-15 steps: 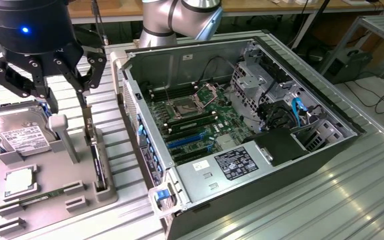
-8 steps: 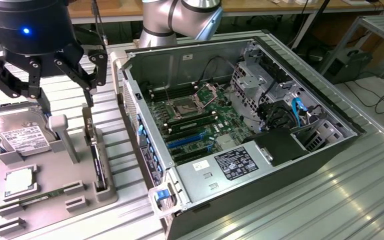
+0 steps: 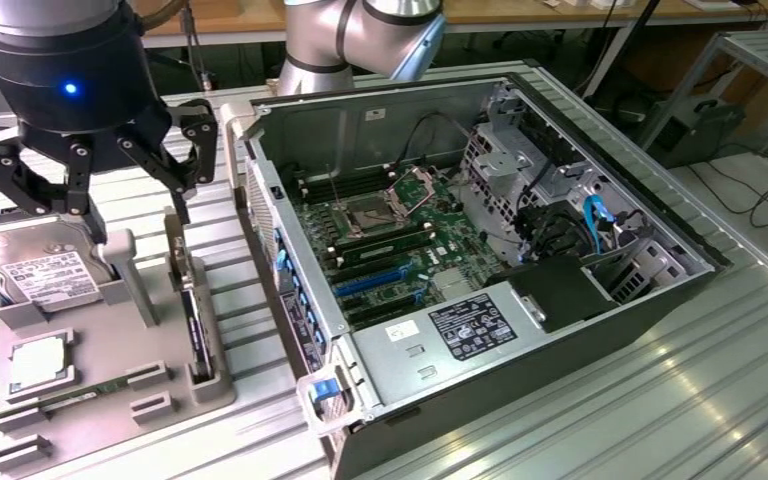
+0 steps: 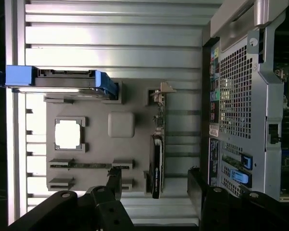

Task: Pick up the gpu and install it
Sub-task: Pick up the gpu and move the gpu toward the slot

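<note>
The gpu (image 3: pixel 193 312) is a thin black card standing on its edge in a slot of the grey tray (image 3: pixel 131 345), with its pale metal bracket (image 3: pixel 177 250) at the far end. My gripper (image 3: pixel 131 215) hangs open above the tray, apart from the card. In the wrist view the gpu (image 4: pixel 156 166) lies between my two black fingers (image 4: pixel 113 182), which straddle it without touching; the gripper (image 4: pixel 154 185) holds nothing. The open computer case (image 3: pixel 491 250) with its motherboard (image 3: pixel 398 240) stands at the exterior view's right of the tray.
The tray (image 4: pixel 96 108) also carries a silver hard drive (image 3: pixel 44 272) with blue rails (image 4: pixel 62 79), a square processor (image 3: pixel 37 365) and a green memory stick (image 3: pixel 91 390). The case's perforated rear wall (image 4: pixel 238 86) stands close beside the tray. Everything rests on a ribbed metal table (image 3: pixel 624 400).
</note>
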`<state>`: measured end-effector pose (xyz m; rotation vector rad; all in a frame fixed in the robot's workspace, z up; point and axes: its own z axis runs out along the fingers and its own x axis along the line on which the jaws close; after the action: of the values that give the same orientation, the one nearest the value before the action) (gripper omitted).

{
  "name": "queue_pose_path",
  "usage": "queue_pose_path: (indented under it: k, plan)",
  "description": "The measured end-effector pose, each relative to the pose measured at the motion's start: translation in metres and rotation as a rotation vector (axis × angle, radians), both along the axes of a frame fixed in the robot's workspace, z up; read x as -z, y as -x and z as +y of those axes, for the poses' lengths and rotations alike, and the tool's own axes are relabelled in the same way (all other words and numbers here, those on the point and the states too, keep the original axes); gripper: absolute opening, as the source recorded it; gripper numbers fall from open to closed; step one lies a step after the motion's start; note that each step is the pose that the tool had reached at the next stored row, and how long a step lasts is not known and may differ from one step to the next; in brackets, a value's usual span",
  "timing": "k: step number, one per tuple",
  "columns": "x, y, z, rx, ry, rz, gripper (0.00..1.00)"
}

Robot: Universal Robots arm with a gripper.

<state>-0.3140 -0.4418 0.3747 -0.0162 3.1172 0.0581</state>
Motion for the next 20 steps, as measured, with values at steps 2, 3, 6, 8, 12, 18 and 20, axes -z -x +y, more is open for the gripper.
queue_pose_path:
  k: [2,3,6,8,12,18,20]
  plan:
    - [0.0006,0.000,0.0000,0.000,0.0000,-0.0001,0.66]
    - [0.0012,0.000,0.0000,0.000,0.0000,-0.0001,0.66]
    - [0.0031,0.000,0.0000,0.000,0.0001,0.0000,0.66]
    - [0.0041,0.000,0.0000,0.000,0.0000,0.0000,0.66]
    - [0.0069,0.000,0.0000,0.000,0.0000,-0.0001,0.66]
    - [0.0133,0.000,0.0000,0.000,0.0000,0.0000,0.66]
    - [0.0152,0.000,0.0000,0.000,0.0001,0.0000,0.66]
